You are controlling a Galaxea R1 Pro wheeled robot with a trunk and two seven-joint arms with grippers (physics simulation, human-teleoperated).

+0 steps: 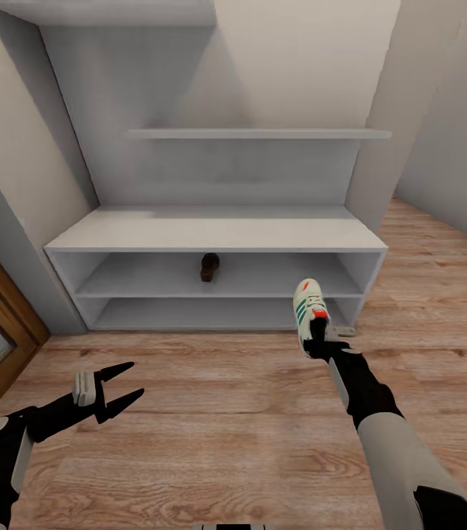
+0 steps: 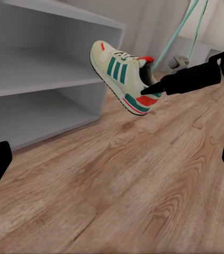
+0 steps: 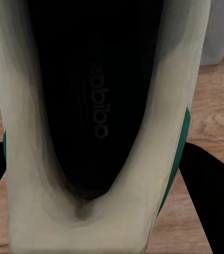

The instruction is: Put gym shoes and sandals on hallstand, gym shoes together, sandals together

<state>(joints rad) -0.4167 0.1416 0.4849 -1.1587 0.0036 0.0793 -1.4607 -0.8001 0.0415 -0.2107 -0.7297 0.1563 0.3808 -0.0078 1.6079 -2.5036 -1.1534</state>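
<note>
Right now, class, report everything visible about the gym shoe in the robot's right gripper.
The gym shoe is a white low sneaker with green side stripes and red-orange tongue and heel patches. The right gripper clamps its heel, holding it off the wood floor, toe towards the hallstand. Its dark insole shows in the right wrist view.

Beige walls (image 1: 307,66), wooden door frame (image 1: 1,309) at left

Sandal (image 1: 209,267) on hallstand (image 1: 215,230) shelf
</note>
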